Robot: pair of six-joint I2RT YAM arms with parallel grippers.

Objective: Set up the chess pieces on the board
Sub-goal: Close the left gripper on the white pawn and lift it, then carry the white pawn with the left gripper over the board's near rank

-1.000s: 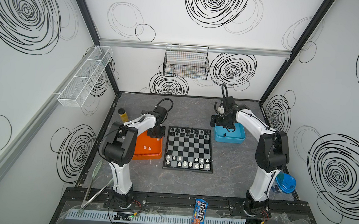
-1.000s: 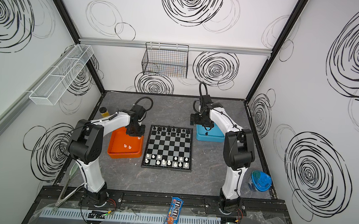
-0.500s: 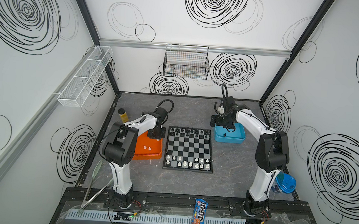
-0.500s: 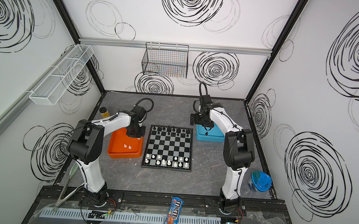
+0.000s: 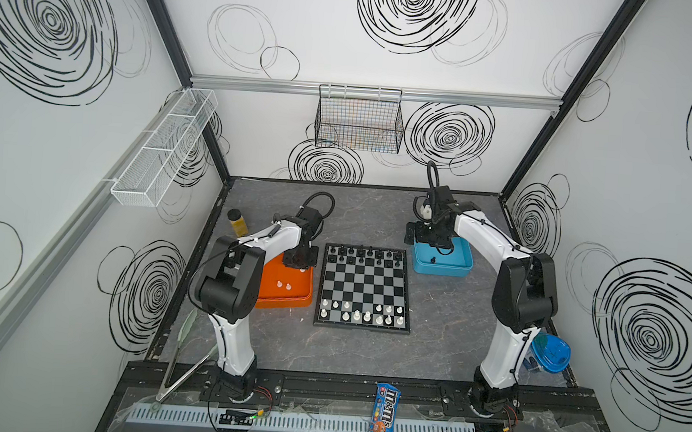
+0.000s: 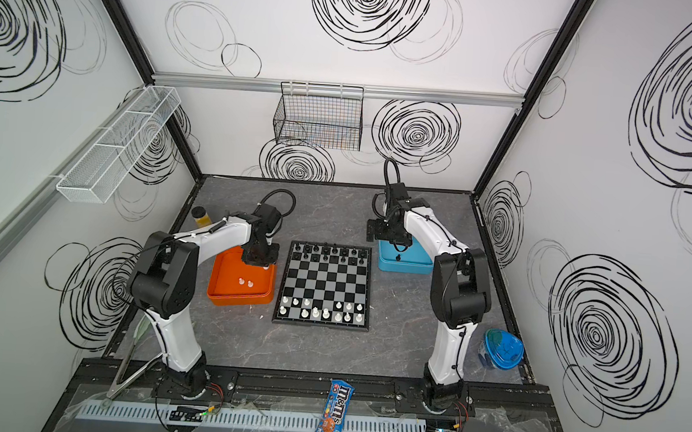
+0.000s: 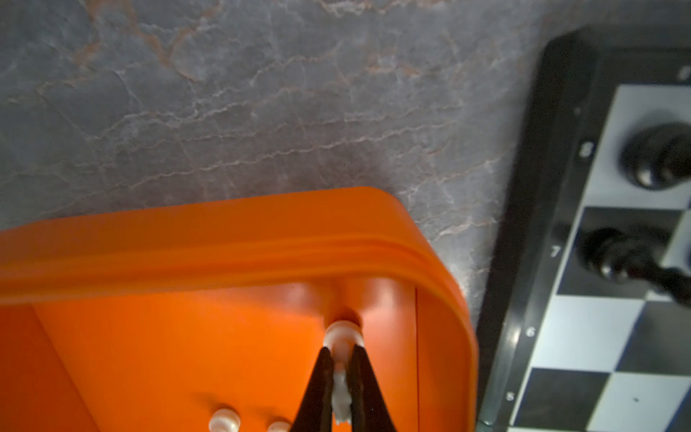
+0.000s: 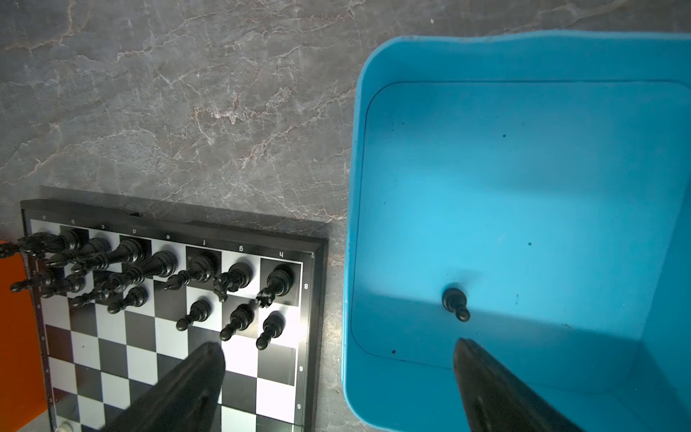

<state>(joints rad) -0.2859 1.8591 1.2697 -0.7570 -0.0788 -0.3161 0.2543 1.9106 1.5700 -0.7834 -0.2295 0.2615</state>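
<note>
1. Pinching a glossy white plastic chessman (image 7: 342, 336), the left gripper (image 7: 339, 353) has its jaws closed on it inside the orange plastic tray (image 5: 284, 302), left of centre in both top views.
2. Spread wide and empty, the right gripper (image 8: 340, 346) hangs at the blue plastic tray (image 8: 523, 56), which holds one black pawn (image 8: 455, 301).
3. The black-and-silver checked board (image 5: 363, 287) lies mid-frame.

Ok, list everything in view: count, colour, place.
board: one, black-silver, centre
orange tray: one, board's left
blue tray: one, board's right
black pieces: about fifteen, far rows; one in blue tray
white pieces: about thirteen, near rows; two in orange tray
jar: one, yellow, far left
candy bag: one, blue, front rail
tongs: one, metal, front left
container: one, blue, right edge
basket: one, black, back wall
shelf: one, white, left wall
left fingers: shut on white piece
right fingers: open, above blue tray's rim
</note>
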